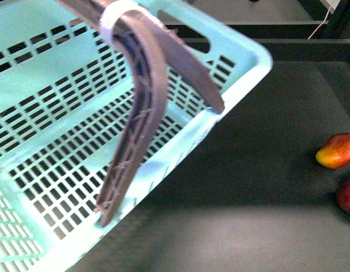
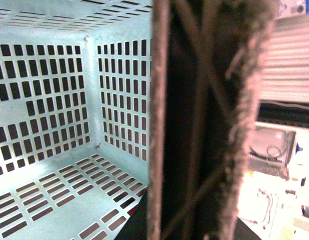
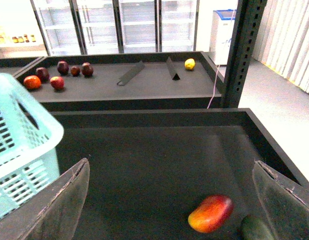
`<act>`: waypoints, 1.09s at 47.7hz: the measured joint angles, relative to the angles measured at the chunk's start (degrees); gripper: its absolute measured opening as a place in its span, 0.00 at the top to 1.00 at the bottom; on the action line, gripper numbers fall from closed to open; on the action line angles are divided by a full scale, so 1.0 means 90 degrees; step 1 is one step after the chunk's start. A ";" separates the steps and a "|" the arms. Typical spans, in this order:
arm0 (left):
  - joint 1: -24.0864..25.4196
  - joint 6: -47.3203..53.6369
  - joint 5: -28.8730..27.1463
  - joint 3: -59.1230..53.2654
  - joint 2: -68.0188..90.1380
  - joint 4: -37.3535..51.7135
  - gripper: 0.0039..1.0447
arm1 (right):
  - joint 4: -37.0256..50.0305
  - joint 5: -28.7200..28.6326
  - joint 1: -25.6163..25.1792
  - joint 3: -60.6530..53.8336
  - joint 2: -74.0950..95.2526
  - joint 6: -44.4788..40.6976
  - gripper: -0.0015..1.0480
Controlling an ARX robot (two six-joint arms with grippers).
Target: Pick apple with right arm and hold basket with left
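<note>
The front view's right edge cut off the apple (image 1: 349, 196), its left edge the basket (image 1: 248, 48); the handle (image 2: 209, 120) was blurred close-up.

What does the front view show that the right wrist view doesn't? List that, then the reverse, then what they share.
Front only: the brown handle with its white band, and a red apple at the picture's edge.
Right wrist only: the open right hand, a dark green fruit, a far shelf with red fruit and a lemon, and glass-door coolers.
Both: the mint basket, the yellow-red mango and the dark tray.
</note>
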 joint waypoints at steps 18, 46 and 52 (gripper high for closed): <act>-0.1319 0.0296 0.0121 0.0267 0.0000 0.0216 0.95 | 0.0000 0.0000 0.0000 0.0000 0.0000 0.0000 0.09; -0.1297 0.0367 0.0024 0.0277 0.0002 0.0240 0.95 | -0.0646 0.1511 -0.0923 0.0962 0.4648 0.2832 0.09; -0.1294 0.0362 0.0022 0.0277 0.0002 0.0240 0.95 | 0.1190 0.0879 -0.1438 0.0981 0.6778 0.2246 0.09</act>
